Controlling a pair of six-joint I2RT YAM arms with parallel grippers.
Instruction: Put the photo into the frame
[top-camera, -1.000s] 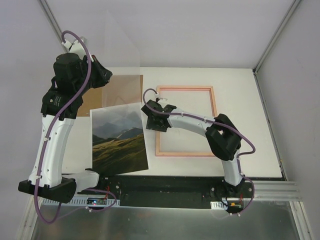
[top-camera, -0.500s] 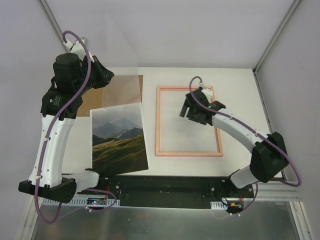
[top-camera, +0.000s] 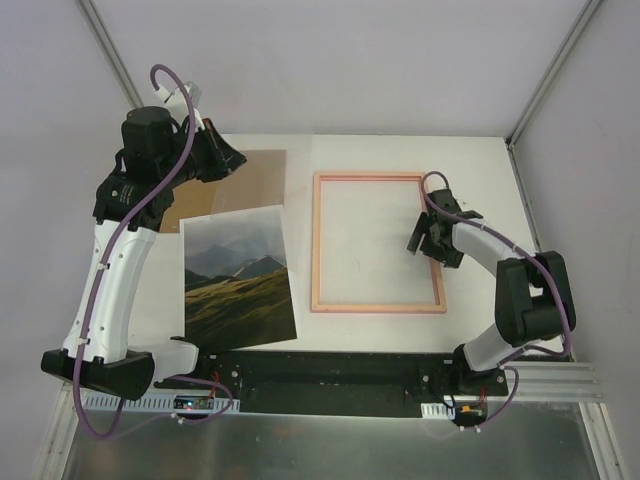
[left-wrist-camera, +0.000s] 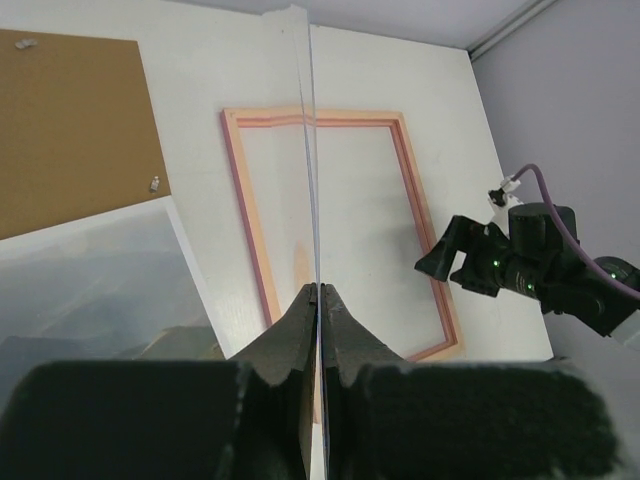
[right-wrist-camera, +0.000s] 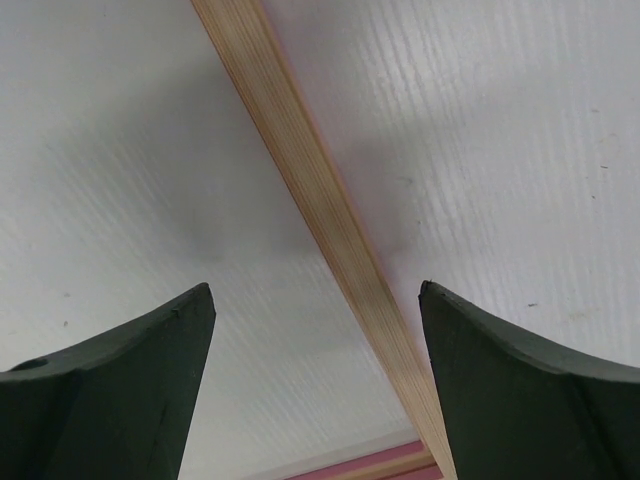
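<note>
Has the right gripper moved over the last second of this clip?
Yes. The right gripper swung rightward across the frame, from its left rail to above its right rail, jaws open astride that rail.

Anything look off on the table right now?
The clear pane is out of the frame, pinched on edge in the left gripper above the table. The photo lies slightly askew beside the frame.

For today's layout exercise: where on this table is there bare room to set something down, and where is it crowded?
Bare: the strip between the photo and the frame; the table beyond the frame's far rail; the far right corner beside the frame. Crowded: the left, with backing board, photo and the left arm holding up the clear pane.
</note>
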